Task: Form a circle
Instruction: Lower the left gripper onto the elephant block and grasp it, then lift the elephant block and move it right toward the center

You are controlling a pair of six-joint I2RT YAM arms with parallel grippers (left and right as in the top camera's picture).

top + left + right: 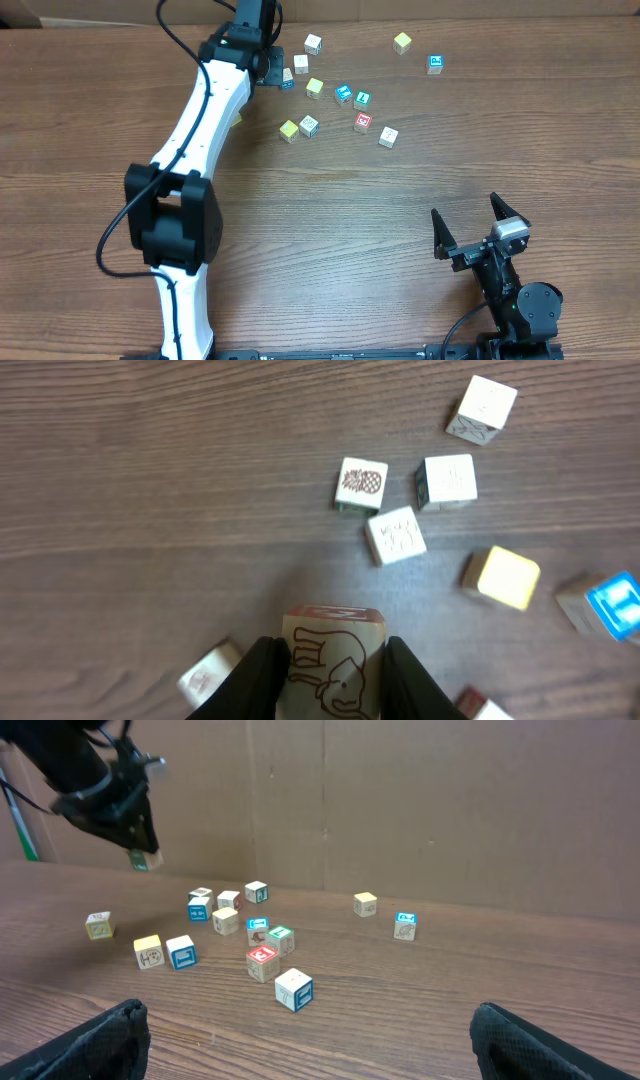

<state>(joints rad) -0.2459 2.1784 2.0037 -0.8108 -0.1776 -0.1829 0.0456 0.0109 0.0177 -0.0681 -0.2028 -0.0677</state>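
My left gripper [335, 652] is shut on a cream cube [333, 665] with a brown elephant drawing. The right wrist view shows that cube [145, 858] hanging above the table at the far left. The circle is a loose clump of small cream picture cubes around a red-faced cube [362, 122], to the right of my left gripper [268, 66]. Below the held cube lie a pineapple cube [361, 484] and two more cream cubes [395, 535]. My right gripper [470, 222] stands open near the table's front right, with nothing between its fingers [120, 1030].
Blue-faced cubes [343, 94] and plain yellow cubes [289, 131] lie among the clump. A yellow cube [402, 42] and a blue-faced cube [435, 64] sit apart at the back right. A cardboard wall [400, 800] stands behind the table.
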